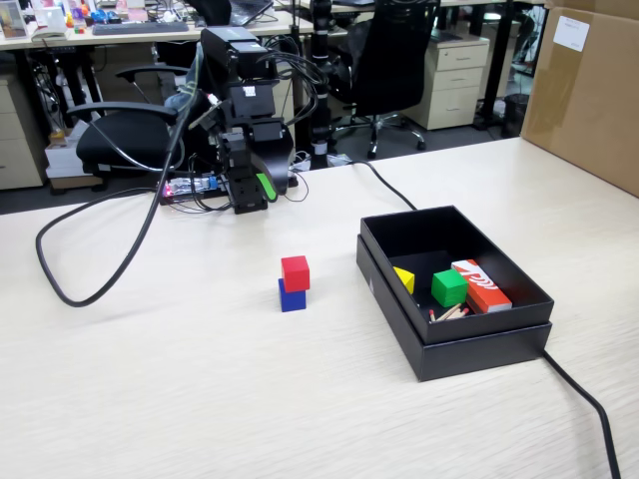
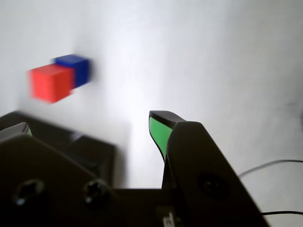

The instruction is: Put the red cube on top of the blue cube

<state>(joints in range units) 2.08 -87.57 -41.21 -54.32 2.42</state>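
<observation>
Red cube (image 1: 295, 271) sits on blue cube (image 1: 292, 296) already, mid-table, a bit skewed vs the blue one underneath but resting flat as far as I can tell. So stacking step looks done; judging by that, task is basically complete & arm is at the parking stage.

Gripper (image 1: 262, 192) is folded low at the far edge of the table, well apart from the stack, holding nothing. Wrist view shows jaws apart: one green-padded tip clear, the other just peeking at left edge, black box's corner and some table between them. Both cubes show blurred in that view, upper left, red cube (image 2: 50, 82) touching blue cube (image 2: 75, 69).

Next move, imo: nothing much. If anything, settle arm at rest w/o swinging toward the stack. Risk is low; a bump or cable drag could knock the red one off since it's slightly off-square.

Surface: pale wood-grain table (image 1: 200, 399), matte. Black box (image 1: 469, 344) near the right edge, open, w/ green cube (image 1: 448, 287), yellow piece (image 1: 404, 278), red-white box (image 1: 482, 285) & a few small sticks inside. Black cable (image 1: 60, 274) loops over the left side of the table; another runs past the box to the near right corner.

Room: office, black chairs (image 1: 384, 60) behind the far edge, drawer units, cluttered desks, cardboard box (image 1: 589, 90) at the far right corner.
</observation>
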